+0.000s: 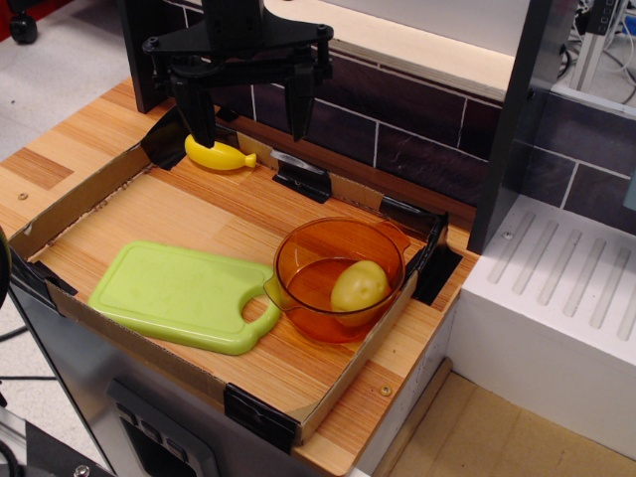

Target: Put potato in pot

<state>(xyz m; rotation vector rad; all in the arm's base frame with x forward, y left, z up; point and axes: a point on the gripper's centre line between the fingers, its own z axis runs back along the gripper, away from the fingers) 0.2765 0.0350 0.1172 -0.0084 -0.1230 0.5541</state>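
Inside the pot (298,260) sits the potato (359,286); the pincer (249,117) hangs spread wide, its arm cropped

Legible text, labels, brands, numbers, signs: none found on any surface in view.
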